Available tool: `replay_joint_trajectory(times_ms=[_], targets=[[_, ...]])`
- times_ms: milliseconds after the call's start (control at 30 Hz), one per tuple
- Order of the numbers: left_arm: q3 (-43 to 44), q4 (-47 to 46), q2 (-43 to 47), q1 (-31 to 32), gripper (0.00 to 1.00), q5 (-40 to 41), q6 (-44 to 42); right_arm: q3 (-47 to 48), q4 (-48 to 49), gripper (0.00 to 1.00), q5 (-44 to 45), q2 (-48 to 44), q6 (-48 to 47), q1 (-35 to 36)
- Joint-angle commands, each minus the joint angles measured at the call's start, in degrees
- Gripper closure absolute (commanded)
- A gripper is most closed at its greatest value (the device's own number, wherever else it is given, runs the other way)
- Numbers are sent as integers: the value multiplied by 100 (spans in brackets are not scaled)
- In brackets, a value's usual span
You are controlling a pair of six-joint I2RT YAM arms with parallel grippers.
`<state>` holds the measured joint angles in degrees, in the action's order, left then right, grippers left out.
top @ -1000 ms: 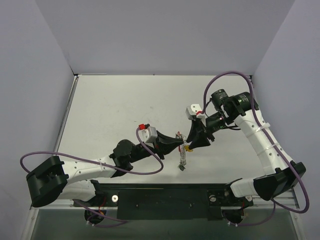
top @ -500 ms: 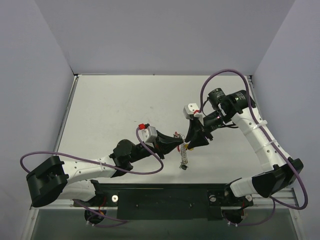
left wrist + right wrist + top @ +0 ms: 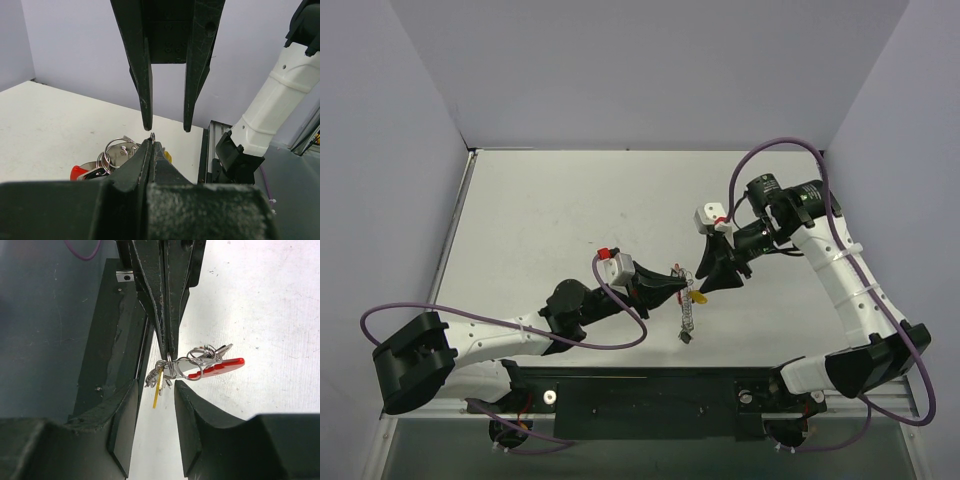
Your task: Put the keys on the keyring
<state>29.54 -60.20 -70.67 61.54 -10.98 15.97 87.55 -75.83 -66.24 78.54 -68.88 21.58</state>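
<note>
My left gripper (image 3: pixel 683 285) is shut on the thin silvery keyring (image 3: pixel 169 363), pinching its edge (image 3: pixel 152 135) above the table. A red-headed key (image 3: pixel 220 366), a silver tag (image 3: pixel 116 152) and smaller rings hang from the keyring to one side. A yellow-headed key (image 3: pixel 158 388) and the short chain (image 3: pixel 687 320) dangle below it. My right gripper (image 3: pixel 155 392) is open, facing the left one tip to tip. Its fingers (image 3: pixel 146 112) stand just beyond the ring, with the yellow key hanging between the fingertips, untouched.
The white table (image 3: pixel 550 220) is walled by pale panels on three sides. A black rail (image 3: pixel 640 400) runs along the near edge between the arm bases. Purple cables (image 3: pixel 620 320) loop off both arms.
The right wrist shifted slightly left, then back right, its tips staying by the keyring. The left arm has held still and the key bunch has swung a little.
</note>
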Motion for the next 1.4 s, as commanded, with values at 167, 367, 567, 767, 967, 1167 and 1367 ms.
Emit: replay_joint_trajectory(times_ms=[167, 367, 567, 767, 967, 1167, 1367], targets=[[289, -571, 54, 69, 100, -71, 47, 184, -450, 70, -91, 275, -134, 276], [289, -563, 54, 69, 100, -36, 38, 157, -450, 83, -56, 372, -169, 399], [263, -554, 71, 69, 100, 26, 38, 96, -450, 100, 32, 329, -205, 443], [228, -343, 150, 8, 100, 44, 222, 87, -249, 100, 347, 197, 322, 452], [210, 895, 799, -72, 59, 210, 381, 34, 139, 100, 901, -5, 1157, 452], [491, 2871, 1424, -168, 27, 307, 241, 183, 60, 100, 1586, -41, 1413, 452], [1184, 3533, 1074, -186, 23, -70, 91, 508, -555, 100, 2009, 91, 983, 452]])
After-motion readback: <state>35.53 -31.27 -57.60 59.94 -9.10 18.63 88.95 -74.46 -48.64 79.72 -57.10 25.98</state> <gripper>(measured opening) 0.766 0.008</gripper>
